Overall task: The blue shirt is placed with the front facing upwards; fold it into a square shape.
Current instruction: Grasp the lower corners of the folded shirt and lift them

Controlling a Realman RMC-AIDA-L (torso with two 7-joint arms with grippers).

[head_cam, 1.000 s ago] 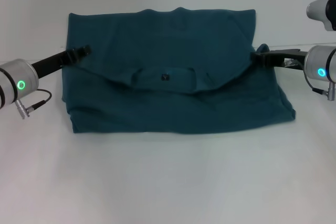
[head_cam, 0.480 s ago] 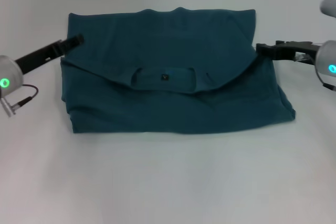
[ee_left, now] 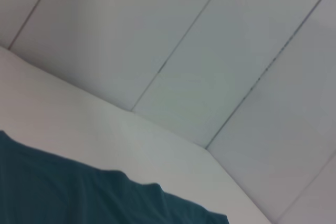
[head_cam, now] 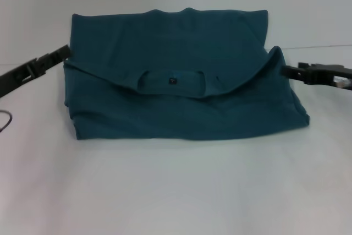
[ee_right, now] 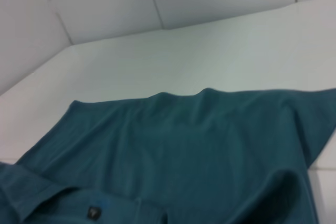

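Blue shirt lies folded on white surface. Left gripper just off its left edge, right gripper beside right edge; finger state of both unclear.

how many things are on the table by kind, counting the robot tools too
dark teal-blue cotton shirt, folded on the white table: 1
black robot tools, left tool and right tool, one at each side of the shirt: 2
total: 3
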